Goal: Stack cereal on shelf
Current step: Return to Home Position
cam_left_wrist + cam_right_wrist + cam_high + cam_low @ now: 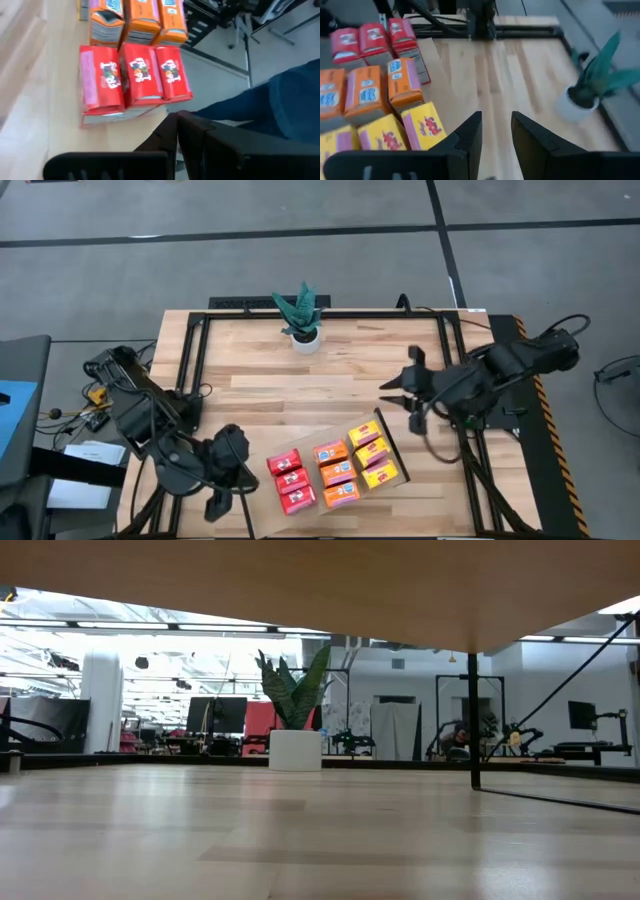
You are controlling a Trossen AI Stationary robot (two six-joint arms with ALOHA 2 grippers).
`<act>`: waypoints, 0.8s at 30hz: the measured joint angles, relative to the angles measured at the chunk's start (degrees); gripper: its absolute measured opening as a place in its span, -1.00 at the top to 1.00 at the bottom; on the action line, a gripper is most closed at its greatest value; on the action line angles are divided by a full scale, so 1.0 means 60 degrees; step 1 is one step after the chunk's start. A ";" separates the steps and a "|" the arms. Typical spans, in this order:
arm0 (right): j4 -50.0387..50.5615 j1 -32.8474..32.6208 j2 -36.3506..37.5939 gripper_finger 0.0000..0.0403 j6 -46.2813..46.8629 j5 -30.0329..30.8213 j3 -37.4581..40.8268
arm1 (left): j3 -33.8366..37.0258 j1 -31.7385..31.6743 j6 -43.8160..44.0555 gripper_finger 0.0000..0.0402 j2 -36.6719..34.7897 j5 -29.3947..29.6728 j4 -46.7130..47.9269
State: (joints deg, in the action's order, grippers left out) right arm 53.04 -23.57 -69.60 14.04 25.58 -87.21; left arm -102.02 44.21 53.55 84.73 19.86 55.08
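The cereal boxes (335, 468) stand in three rows on the light-wood shelf (262, 515) near the table's near edge: red (291, 481), orange (336, 469) and yellow (372, 452). A black rail (397, 458) borders the shelf's right end. My left gripper (228, 498) hovers shut left of the red boxes (132, 77); the left wrist view shows its fingers (178, 120) apart from them. My right gripper (392, 392) is open above the tabletop, on the far side of the yellow boxes (422, 127); the right wrist view shows its fingers (496, 125) over bare wood. In the low view, the shelf's underside (300, 580) shows.
A potted plant in a white pot (303, 330) stands near the table's far edge, also in the low view (295, 745). Black frame rails (200, 350) run along the tabletop's sides. A shelf leg (473, 720) stands on the table. A person's blue-clad limb (290, 100) shows beyond the near edge.
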 joint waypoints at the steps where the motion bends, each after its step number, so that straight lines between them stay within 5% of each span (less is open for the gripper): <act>1: 0.0222 0.0003 0.0022 0.36 -0.0244 0.0000 -0.0271 | 0.0000 -0.0006 -0.0059 0.99 0.0000 0.0061 0.0045; 6: 0.0048 0.0041 0.0320 0.36 -0.1025 0.0326 -0.0989 | 0.0003 -0.0294 -0.0293 0.99 -0.0063 0.0039 -0.0041; 12: -0.1329 0.0638 0.1672 0.36 -0.1999 -0.0041 -0.0790 | 0.0004 -0.0742 -0.2446 0.99 -0.1391 0.0894 -0.0060; 18: -0.2606 0.1396 0.3506 0.36 -0.1922 -0.0590 0.1152 | 0.0237 -0.0776 -0.4354 0.99 -0.3197 0.2126 -0.0169; 24: -0.4511 0.1650 0.5317 0.36 -0.1779 -0.1353 0.3883 | 0.2439 -0.0776 -0.4911 0.99 -0.5088 0.2253 -0.1831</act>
State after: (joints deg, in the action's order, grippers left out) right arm 25.97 -13.67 -37.70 3.36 17.47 -63.91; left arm -87.38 39.55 24.08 54.20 33.38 44.09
